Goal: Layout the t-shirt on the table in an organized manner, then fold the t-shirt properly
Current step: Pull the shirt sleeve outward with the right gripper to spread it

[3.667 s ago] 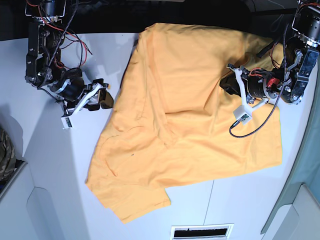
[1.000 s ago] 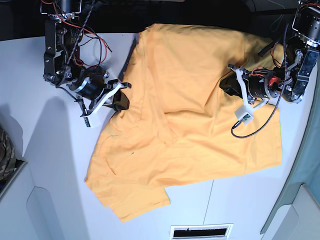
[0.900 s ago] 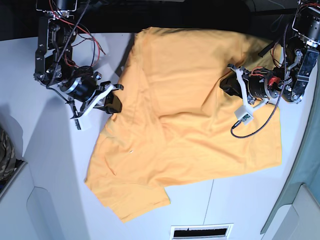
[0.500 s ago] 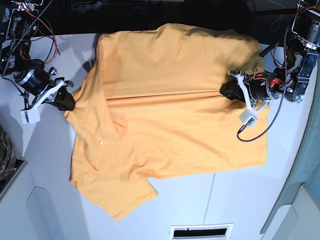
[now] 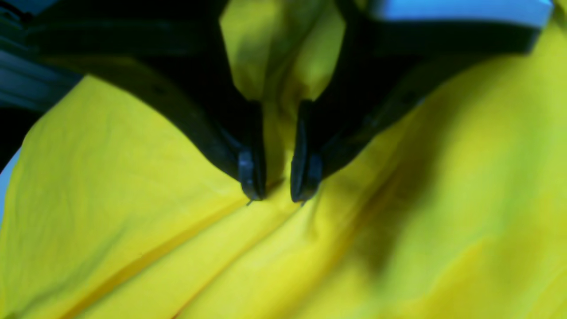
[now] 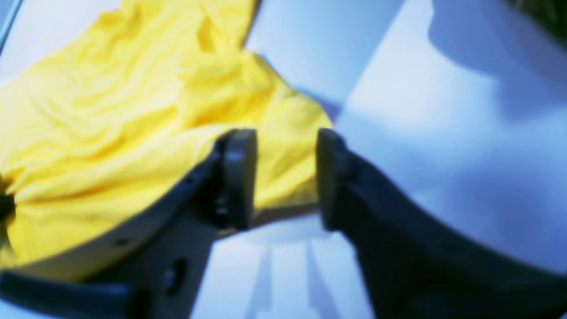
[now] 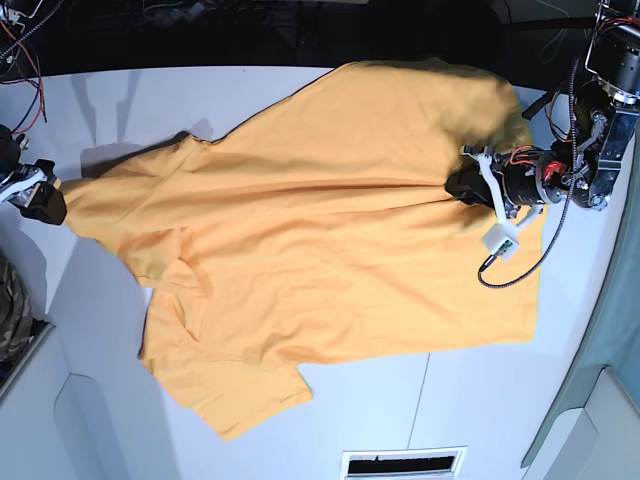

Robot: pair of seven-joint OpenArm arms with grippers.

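Fabric covers most of the white surface (image 7: pixel 480 410) in the base view: the t-shirt (image 7: pixel 320 250), orange-yellow, lies stretched from the far left edge of the frame to the right, with long creases running across its middle. Its lower left corner ends in a loose flap near the bottom centre of the frame, and its upper edge reaches the dark band at the top.

At the right of that view the left gripper (image 7: pixel 462 184) sits on the cloth, a white camera block and a looped black cable hanging beside it. From the left wrist view, its two dark fingers (image 5: pixel 252 168) stand close together with a ridge of the yellow cloth pinched up between them (the fold rises into the gap and folds spread away below).

At the far left edge of the base view the right gripper (image 7: pixel 45 203) meets the pulled-out tip of the shirt. The right wrist view shows its fingers (image 6: pixel 239 177) spread apart, the edge of the cloth lying behind and between them over the pale surface; whether a pad touches the fabric I cannot tell, since that picture is blurred. A patch of camouflage cloth (image 7: pixel 12 320) shows at the left margin, apart from the shirt.
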